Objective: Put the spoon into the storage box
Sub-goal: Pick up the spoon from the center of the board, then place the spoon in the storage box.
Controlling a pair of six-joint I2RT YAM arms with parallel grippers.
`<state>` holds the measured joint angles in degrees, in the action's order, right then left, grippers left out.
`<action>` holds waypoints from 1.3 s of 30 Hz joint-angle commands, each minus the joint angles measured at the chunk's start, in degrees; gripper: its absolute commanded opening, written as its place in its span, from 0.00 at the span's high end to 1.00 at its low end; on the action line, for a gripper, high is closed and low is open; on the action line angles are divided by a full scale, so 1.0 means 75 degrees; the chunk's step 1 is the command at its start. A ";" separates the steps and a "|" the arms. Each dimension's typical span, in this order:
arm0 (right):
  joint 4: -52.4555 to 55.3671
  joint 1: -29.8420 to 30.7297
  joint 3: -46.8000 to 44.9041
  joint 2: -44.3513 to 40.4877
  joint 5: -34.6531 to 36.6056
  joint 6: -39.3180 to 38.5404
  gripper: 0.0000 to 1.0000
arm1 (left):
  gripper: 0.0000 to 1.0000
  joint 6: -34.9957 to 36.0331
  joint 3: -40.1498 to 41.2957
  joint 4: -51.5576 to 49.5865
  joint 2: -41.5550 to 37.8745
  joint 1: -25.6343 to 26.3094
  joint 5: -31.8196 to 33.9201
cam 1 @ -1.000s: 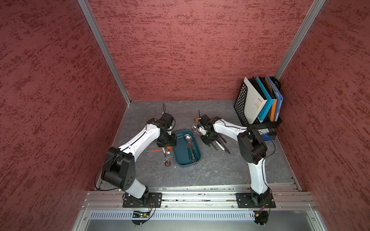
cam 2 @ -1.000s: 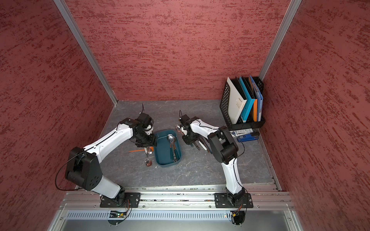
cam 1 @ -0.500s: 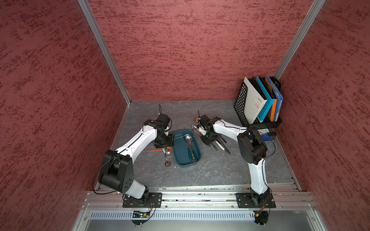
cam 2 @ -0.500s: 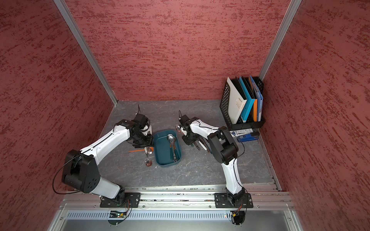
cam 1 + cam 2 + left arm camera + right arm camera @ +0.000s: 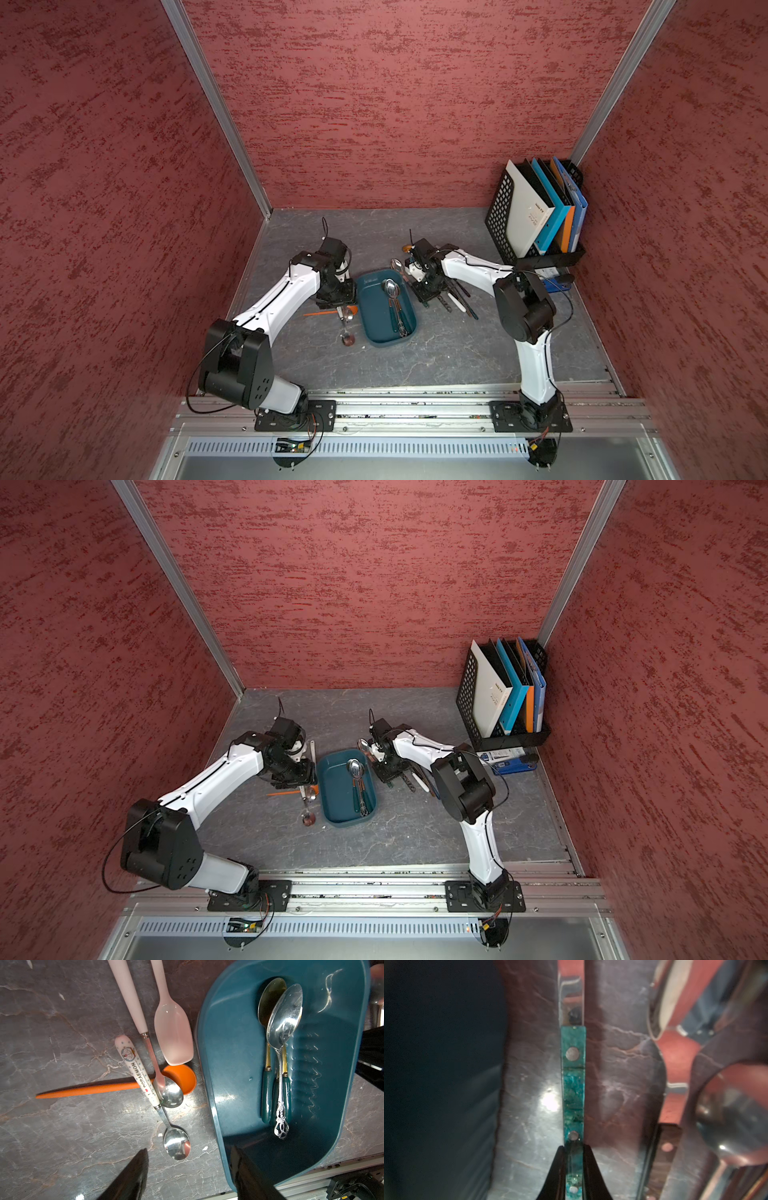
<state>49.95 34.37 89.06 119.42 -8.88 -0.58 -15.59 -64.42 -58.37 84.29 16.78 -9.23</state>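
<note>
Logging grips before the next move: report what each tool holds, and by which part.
Right tool: shut on the teal-handled utensil, gripping its riveted handle, away from the metal part. Left tool: open, holding nothing.

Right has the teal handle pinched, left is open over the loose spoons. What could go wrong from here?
The right gripper grips the teal handle far from its metal end, so it may pivot when lifted.
The Doraemon spoon lies across the orange spoon; grabbing one could drag the other.
The left gripper, one finger above the storage box, might hit its wall descending.
</note>
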 commanded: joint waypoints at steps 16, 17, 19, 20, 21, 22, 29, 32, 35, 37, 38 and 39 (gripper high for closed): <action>0.1043 -0.0060 0.0845 -0.0987 0.0271 0.1011 0.99 | 0.33 -0.0110 0.0359 0.0493 -0.0319 -0.0203 -0.0203; 0.1161 -0.0061 0.0885 -0.1049 0.0239 0.1080 0.99 | 0.33 -0.0136 0.0395 0.0526 -0.0332 -0.0242 -0.0238; 0.1303 -0.0060 0.0924 -0.1217 0.0100 0.1207 0.99 | 0.33 -0.0190 0.0465 0.0592 -0.0366 -0.0300 -0.0299; 0.1342 -0.0040 0.0920 -0.1305 0.0030 0.1272 0.99 | 0.33 -0.0198 0.0494 0.0619 -0.0379 -0.0331 -0.0310; 0.1364 -0.0030 0.0891 -0.1397 -0.0046 0.1323 0.99 | 0.33 -0.0211 0.0511 0.0628 -0.0377 -0.0337 -0.0316; 0.1395 0.0009 0.0891 -0.1468 -0.0107 0.1382 0.99 | 0.33 -0.0219 0.0541 0.0645 -0.0390 -0.0350 -0.0324; 0.1536 0.0528 0.0786 -0.1678 -0.0134 0.1702 0.99 | 0.33 -0.0266 0.0671 0.0731 -0.0495 -0.0411 -0.0333; 0.1496 0.0739 0.0671 -0.1700 -0.0081 0.1866 0.99 | 0.33 -0.0298 0.0731 0.0757 -0.0594 -0.0488 -0.0345; 0.1468 0.0905 0.0564 -0.1672 -0.0093 0.2025 0.99 | 0.33 -0.0341 0.0839 0.0830 -0.0740 -0.0655 -0.0493; 0.1426 0.1020 0.0502 -0.1649 -0.0127 0.2090 0.99 | 0.33 -0.0336 0.0902 0.0841 -0.0825 -0.0751 -0.0521; 0.1404 0.1080 0.0468 -0.1617 -0.0155 0.2116 0.99 | 0.33 -0.0335 0.0935 0.0834 -0.0863 -0.0788 -0.0532; 0.1402 0.1122 0.0472 -0.1586 -0.0174 0.2136 0.99 | 0.33 -0.0332 0.0954 0.0840 -0.0895 -0.0815 -0.0544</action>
<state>60.97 42.02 93.08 108.57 -9.32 13.78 -17.74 -57.93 -52.97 78.91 11.44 -12.16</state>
